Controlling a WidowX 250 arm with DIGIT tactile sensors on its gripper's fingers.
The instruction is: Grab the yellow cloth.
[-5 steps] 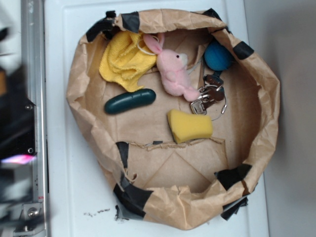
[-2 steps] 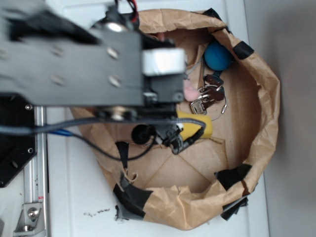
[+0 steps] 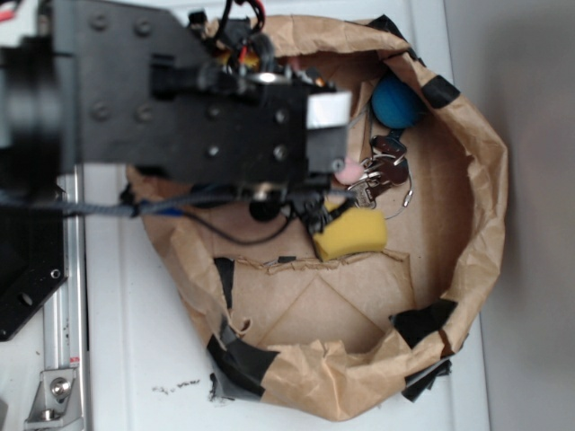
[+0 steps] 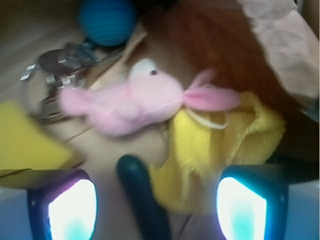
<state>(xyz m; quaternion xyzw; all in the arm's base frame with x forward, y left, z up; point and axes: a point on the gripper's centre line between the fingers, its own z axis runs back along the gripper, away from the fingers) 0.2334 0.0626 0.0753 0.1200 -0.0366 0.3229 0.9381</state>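
**Over the bag: arm has swung in above the yellow cloth**

Inside the brown paper bag (image 3: 467, 224) on the white table (image 3: 117, 341), the arm now covers the whole 10 o'clock sector in the exterior view. One second ago that sector lay uncovered and the arm was at the left edge of the scene; 0.4 s ago it had entered lower over the bag, and it has since shifted toward 12 o'clock.

Findings:
- The yellow cloth (image 4: 220, 150) is hidden by the arm in the exterior view. In the wrist view it lies at centre-right, bunched against the bag wall, between the two fingers.
- The gripper (image 4: 155, 210) is released: its fingers (image 4: 242, 210) stand wide apart at 7 and 5 o'clock of the wrist view, holding nothing.
- The pink bunny (image 4: 135, 102) lies across the cloth's upper edge, an ear over the fabric. A dark green oblong object (image 4: 140, 195) lies just beside the cloth, toward the left finger.
- The yellow sponge (image 3: 350, 235), keys (image 3: 382, 175) and blue ball (image 3: 397, 101) stand clear of the cloth.

Assessment: the approach looks nearly complete, but no grasp has been made. The wrist view is blurred, so height above the cloth cannot be told. A descent here risks catching the green object or the bunny's ear with the cloth.
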